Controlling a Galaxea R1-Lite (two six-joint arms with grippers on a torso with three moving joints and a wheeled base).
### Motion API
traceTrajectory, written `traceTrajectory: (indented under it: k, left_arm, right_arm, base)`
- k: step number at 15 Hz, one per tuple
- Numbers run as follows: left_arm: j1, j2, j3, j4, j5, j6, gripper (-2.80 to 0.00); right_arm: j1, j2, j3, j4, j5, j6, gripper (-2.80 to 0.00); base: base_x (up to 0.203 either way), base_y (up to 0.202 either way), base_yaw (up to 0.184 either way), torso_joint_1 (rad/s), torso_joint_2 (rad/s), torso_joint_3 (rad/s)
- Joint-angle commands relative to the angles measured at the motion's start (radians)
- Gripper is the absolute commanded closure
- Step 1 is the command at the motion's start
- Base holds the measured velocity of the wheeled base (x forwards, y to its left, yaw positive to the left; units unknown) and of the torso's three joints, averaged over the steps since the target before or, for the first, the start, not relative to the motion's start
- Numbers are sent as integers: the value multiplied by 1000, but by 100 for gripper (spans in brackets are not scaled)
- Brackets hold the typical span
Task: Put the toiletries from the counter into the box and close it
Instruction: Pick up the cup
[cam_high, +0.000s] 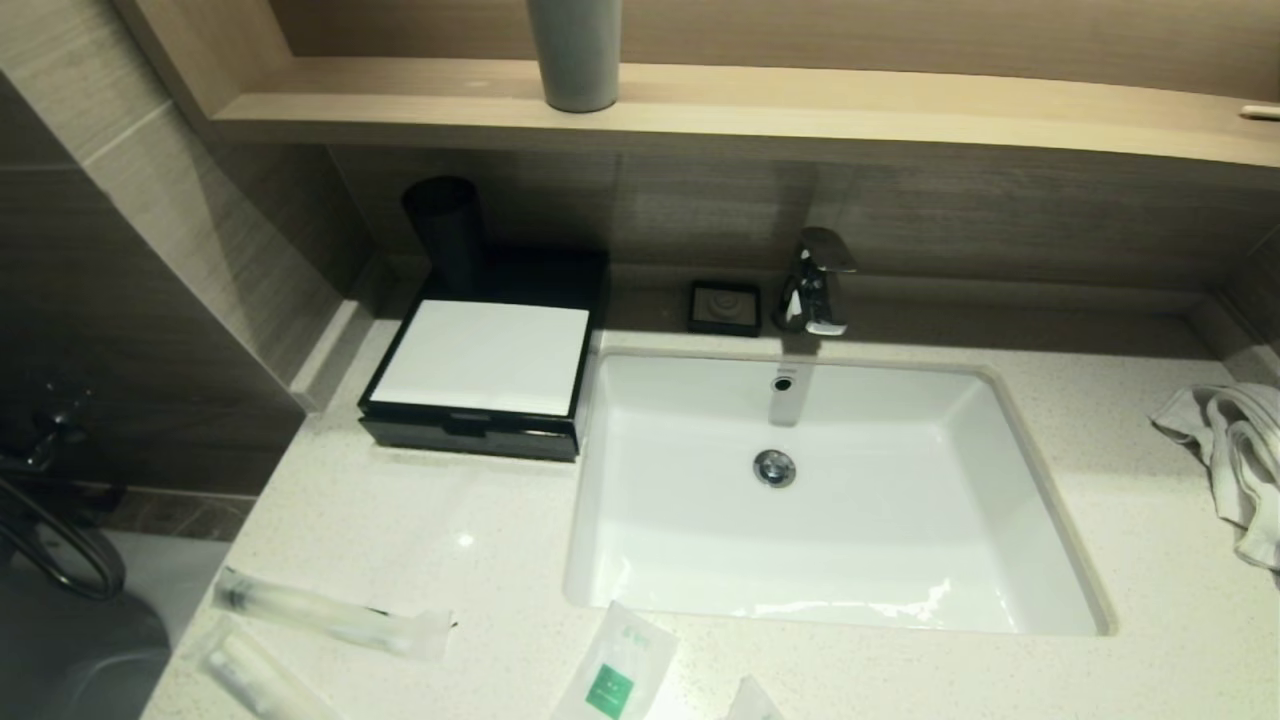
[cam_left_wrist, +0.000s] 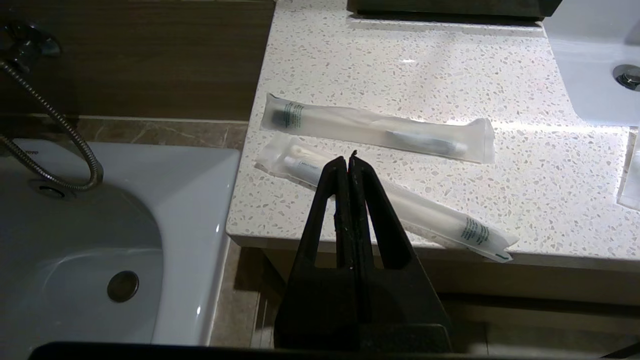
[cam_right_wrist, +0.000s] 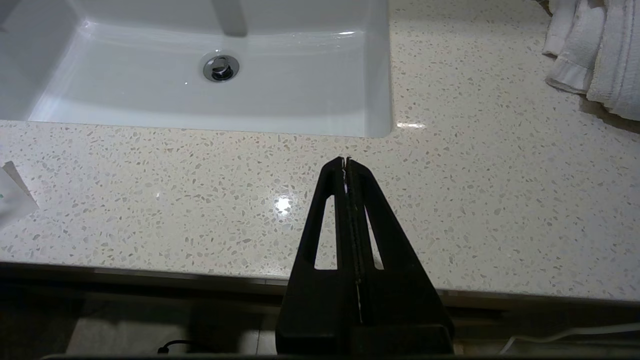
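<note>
A black box (cam_high: 470, 432) with a white top panel (cam_high: 484, 355) stands shut on the counter, left of the sink. Two clear toothbrush packets lie at the counter's front left: one farther back (cam_high: 330, 612) (cam_left_wrist: 375, 127), one at the edge (cam_high: 255, 672) (cam_left_wrist: 440, 215). A white sachet with a green mark (cam_high: 615, 668) and another packet's corner (cam_high: 750, 700) lie at the front edge. My left gripper (cam_left_wrist: 348, 159) is shut and empty, hovering just off the counter edge over the nearer packet. My right gripper (cam_right_wrist: 346, 160) is shut and empty above bare counter before the sink. Neither shows in the head view.
A white sink (cam_high: 820, 490) with a chrome tap (cam_high: 818, 282) fills the middle. A crumpled white towel (cam_high: 1235, 455) lies at the right. A black cup (cam_high: 445, 232) and a black soap dish (cam_high: 725, 306) stand at the back. A grey vase (cam_high: 576, 52) stands on the shelf.
</note>
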Motion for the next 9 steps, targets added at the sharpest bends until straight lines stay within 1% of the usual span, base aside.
traceTrajectory:
  k: [1, 6, 9]
  left_arm:
    - [0, 0, 0, -2, -1, -1, 0]
    - [0, 0, 0, -2, 1, -5, 0]
    - [2, 0, -4, -3, -1, 4, 0]
  right_arm:
    - [0, 0, 0, 0, 0, 0, 0]
    - [0, 0, 0, 0, 0, 0, 0]
    - [0, 0, 0, 0, 0, 0, 0]
  base:
    - [0, 0, 0, 0, 0, 0]
    - [0, 0, 0, 0, 0, 0]
    - [0, 0, 0, 0, 0, 0]
